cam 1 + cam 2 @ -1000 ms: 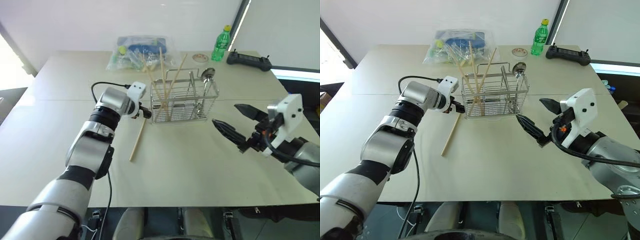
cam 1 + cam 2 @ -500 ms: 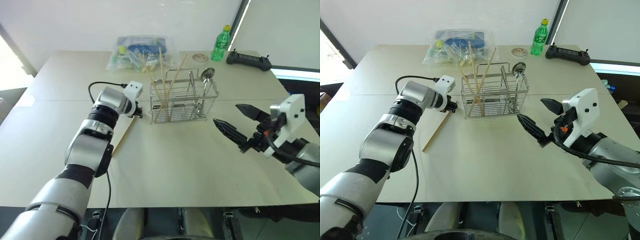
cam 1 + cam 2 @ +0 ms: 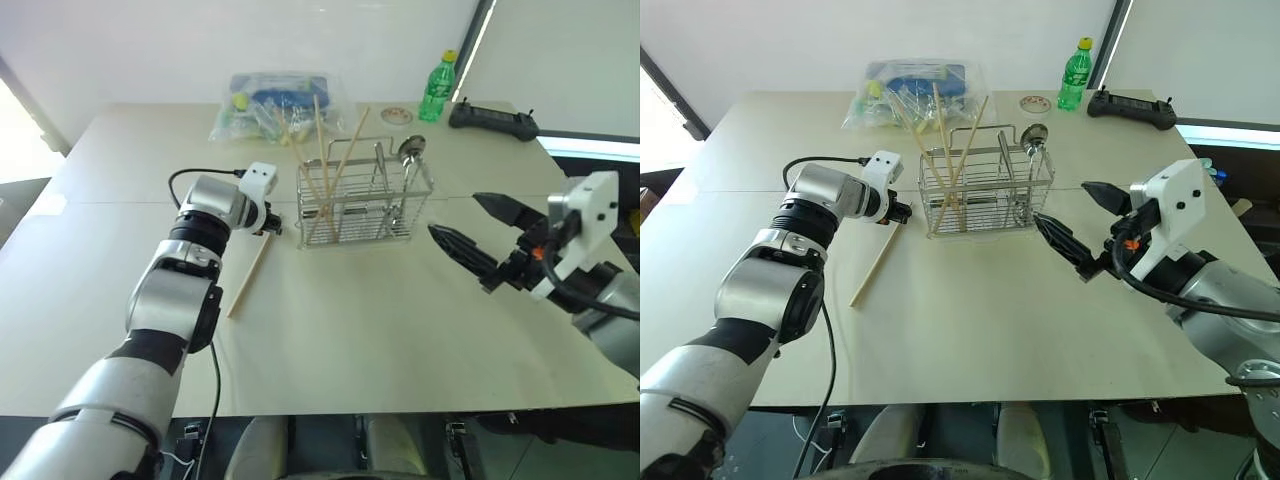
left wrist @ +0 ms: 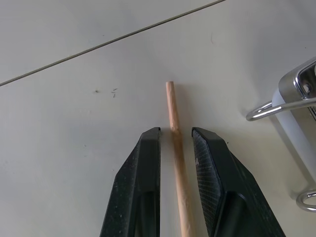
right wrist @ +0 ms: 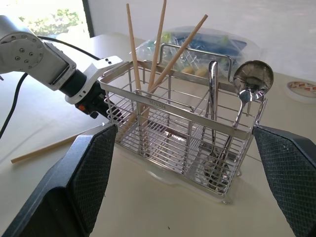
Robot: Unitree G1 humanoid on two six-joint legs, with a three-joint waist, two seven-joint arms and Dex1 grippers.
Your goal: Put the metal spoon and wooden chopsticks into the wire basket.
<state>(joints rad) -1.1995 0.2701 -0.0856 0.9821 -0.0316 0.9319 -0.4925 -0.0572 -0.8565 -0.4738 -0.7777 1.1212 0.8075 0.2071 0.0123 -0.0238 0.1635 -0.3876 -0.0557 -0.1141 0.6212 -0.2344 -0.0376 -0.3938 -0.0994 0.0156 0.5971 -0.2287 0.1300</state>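
We see a pale, matte beige surface (image 3: 400, 340) set before a plain white wall, with one thin seam line running across it. At its far edge lie a clear plastic bag (image 3: 275, 100) with blue and yellow contents, a green bottle (image 3: 438, 88) with a yellow cap, a small round lid (image 3: 397, 115) and a black controller (image 3: 492, 120).

Near the middle stands the wire basket (image 3: 362, 205), a rectangular rack of shiny silver wire with open grid sides, inner dividers and a raised handle. Three of the wooden chopsticks (image 5: 158, 54), thin, straight and pale tan, lean out of its left compartment, their tips fanning apart above the rim. The metal spoon (image 5: 253, 79) stands in the right compartment, bowl up, glossy and oval, beside another slim metal handle.

A fourth chopstick (image 3: 250, 275) lies flat on the surface just left of the basket, running diagonally toward us.

The left gripper (image 4: 175, 136) points steeply down over the far end of that stick. Its black fingers (image 4: 148, 163), ribbed on their inner faces, stand close on either side of the stick, but they do not yet pinch it. The arm reaches well forward, elbow bent.

The right gripper (image 3: 480, 235) hangs above the surface to the right of the basket, pointing level toward it, its fingers (image 3: 455, 245) spread wide and holding nothing.
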